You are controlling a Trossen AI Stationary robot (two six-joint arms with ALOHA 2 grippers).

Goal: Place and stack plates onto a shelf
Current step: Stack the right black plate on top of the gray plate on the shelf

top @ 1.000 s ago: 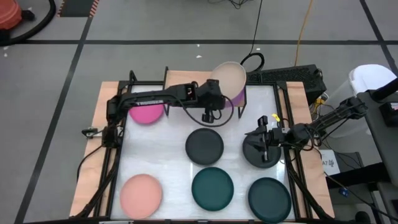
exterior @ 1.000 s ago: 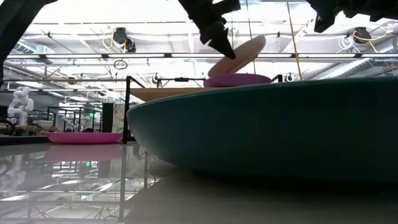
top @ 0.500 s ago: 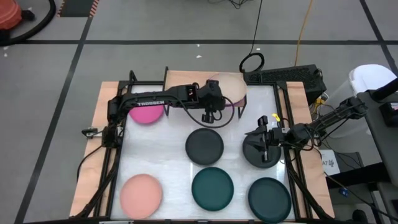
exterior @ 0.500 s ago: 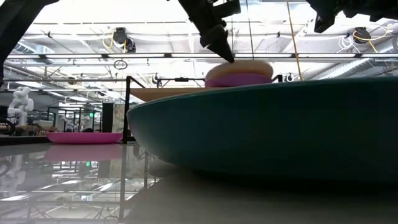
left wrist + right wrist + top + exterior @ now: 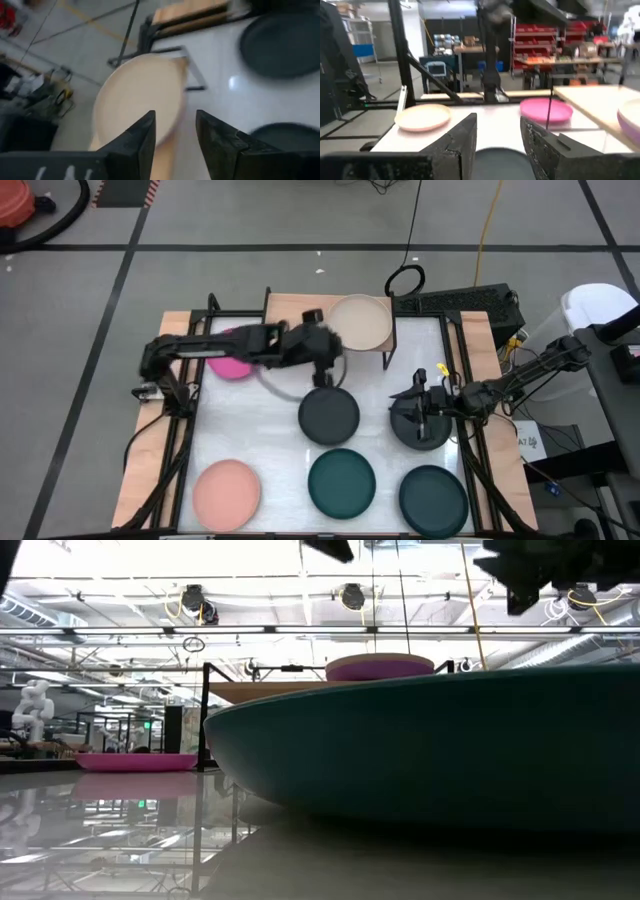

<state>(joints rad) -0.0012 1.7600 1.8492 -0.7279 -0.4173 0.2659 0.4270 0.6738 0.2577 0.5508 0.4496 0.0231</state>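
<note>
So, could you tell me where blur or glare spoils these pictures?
High view: the left arm is motion-smeared near the charcoal plate. Low view: a close teal plate fills the frame, soft-edged, with bright ceiling glare. Left wrist view: the beige plate is blurred.

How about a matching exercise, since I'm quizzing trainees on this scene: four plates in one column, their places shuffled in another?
1 beige plate
2 salmon pink plate
3 magenta plate
4 right-hand charcoal plate

A under the right gripper
B on the shelf, atop the purple plate
C table's bottom-left corner, high view
D on the table, left of the shelf

Pairs: 1-B, 2-C, 3-D, 4-A
</note>
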